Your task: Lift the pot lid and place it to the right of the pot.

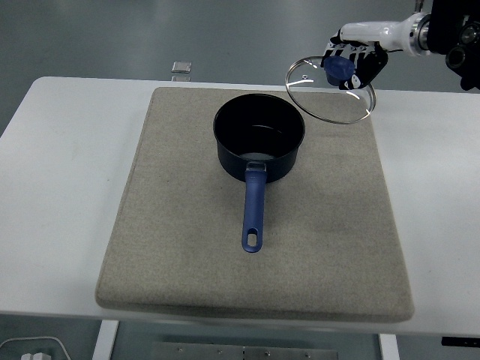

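Your right hand (351,66) is up at the top right of the view, fingers curled around the blue knob (338,69) of the glass pot lid (331,91), and that grip carries the lid clear in the air. You can see the dark fingers wrapped over the knob from behind, with the white forearm cover (375,32) running back toward the black arm (457,30) at the right edge. The lid hangs tilted, its face turned toward you and its metal rim showing as a bright ring; through the glass you can make out the mat and the table edge behind it. It touches nothing below.

Look left and down from the lid: the dark blue pot (259,145) sits open on the grey mat (187,247), its inside dark and bare to the camera. The lid is up and to the right of the pot's rim, apart from it. The pot's blue handle (253,210) points straight toward you along the mat, with a hanging hole near its end.

The mat covers the middle of the white table (60,187). Beyond the table's far edge, a small pale square object (180,69) lies on the floor.
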{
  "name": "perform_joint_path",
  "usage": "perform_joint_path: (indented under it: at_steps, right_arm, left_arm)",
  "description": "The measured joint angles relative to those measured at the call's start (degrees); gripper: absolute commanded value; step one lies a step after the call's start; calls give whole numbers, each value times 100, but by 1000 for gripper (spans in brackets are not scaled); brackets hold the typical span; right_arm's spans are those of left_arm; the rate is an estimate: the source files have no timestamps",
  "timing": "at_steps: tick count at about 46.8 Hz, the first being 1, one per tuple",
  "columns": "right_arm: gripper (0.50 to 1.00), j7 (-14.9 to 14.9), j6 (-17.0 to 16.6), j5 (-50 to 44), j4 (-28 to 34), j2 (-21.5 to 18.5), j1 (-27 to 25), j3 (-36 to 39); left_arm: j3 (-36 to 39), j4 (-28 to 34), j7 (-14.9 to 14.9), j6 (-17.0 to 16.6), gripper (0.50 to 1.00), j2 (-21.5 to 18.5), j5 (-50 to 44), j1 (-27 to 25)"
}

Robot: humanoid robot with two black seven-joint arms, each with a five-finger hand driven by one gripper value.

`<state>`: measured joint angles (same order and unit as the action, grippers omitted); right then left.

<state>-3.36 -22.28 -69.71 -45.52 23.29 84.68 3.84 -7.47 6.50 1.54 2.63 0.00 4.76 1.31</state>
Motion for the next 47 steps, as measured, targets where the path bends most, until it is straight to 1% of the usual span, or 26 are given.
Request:
perform_joint_path:
  at_steps: [11, 26, 36, 47]
  right_arm:
    - [500, 0, 168, -13, 7, 247, -321, -39]
    - [500, 3, 461, -70, 32, 356, -706, -59]
    - [500, 3, 544, -98, 221, 275, -910, -73]
    - [500, 3, 618, -113, 239, 216, -1022, -153]
  left_arm:
    - [0, 0, 2, 0, 1000, 0, 1, 2]
    - [0, 0, 1, 4, 1000, 0, 5, 1]
    - [0, 0, 1, 4, 1000, 0, 4, 3]
    - [0, 0, 1, 0, 1000, 0, 3, 1]
